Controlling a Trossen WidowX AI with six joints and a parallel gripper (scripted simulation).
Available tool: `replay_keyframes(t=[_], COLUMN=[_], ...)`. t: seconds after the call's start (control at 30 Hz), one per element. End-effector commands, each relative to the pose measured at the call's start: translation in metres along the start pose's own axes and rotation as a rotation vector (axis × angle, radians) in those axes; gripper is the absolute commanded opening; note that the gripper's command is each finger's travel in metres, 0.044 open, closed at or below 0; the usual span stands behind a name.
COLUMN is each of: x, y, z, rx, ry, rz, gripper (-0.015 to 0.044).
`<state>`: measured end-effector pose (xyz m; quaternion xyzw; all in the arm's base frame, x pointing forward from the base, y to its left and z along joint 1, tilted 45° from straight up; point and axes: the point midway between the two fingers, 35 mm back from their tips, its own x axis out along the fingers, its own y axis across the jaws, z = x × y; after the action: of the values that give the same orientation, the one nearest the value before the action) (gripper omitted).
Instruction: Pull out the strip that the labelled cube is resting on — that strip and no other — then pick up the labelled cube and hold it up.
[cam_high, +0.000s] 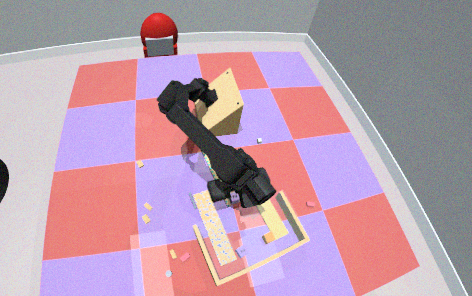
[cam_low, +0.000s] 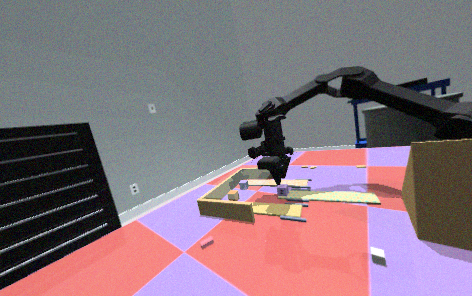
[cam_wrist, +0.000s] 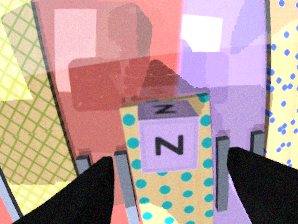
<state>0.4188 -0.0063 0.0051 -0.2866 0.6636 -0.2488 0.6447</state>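
The labelled cube (cam_high: 234, 198) (cam_low: 283, 190) (cam_wrist: 170, 145) is lilac, with a black N on its top and on one side. It sits at the far end of the teal-dotted strip (cam_low: 350, 197) (cam_wrist: 175, 202), outside the walled frame. My gripper (cam_wrist: 172, 161) is partly open above the cube, one finger on each side of cube and strip in the wrist view; it also shows just over the cube in the exterior view (cam_low: 279, 182). Nothing is held. A blue-speckled strip (cam_high: 215, 227) (cam_wrist: 285, 55) and a yellow cross-hatched strip (cam_high: 274, 220) (cam_low: 277, 209) (cam_wrist: 30, 130) lie on either side.
The low wooden frame (cam_high: 270, 259) (cam_low: 225, 210) encloses the strips' far ends, an orange cube (cam_high: 269, 238) (cam_low: 233, 195) and a lilac cube (cam_high: 242, 251) (cam_low: 243, 185). Grey rails (cam_wrist: 222, 175) flank the dotted strip. A wooden block (cam_high: 225, 107) (cam_low: 445, 195) stands beside the arm.
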Motion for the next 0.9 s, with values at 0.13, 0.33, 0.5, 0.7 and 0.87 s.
replay_keyframes(t=[0.13, 0.33, 0.5, 0.7, 0.87], x=[0.012, 0.022, 0.030, 0.040, 0.038], y=[0.000, -0.001, -0.001, -0.001, -0.001], z=[0.000, 0.000, 0.000, -0.001, 0.000], rx=[-0.007, -0.007, -0.007, -0.006, 0.000], ry=[0.000, 0.000, 0.000, 0.000, 0.001], rz=[-0.006, -0.007, -0.008, -0.009, -0.003], gripper=[0.0250, 0.0250, 0.0250, 0.0250, 0.0171])
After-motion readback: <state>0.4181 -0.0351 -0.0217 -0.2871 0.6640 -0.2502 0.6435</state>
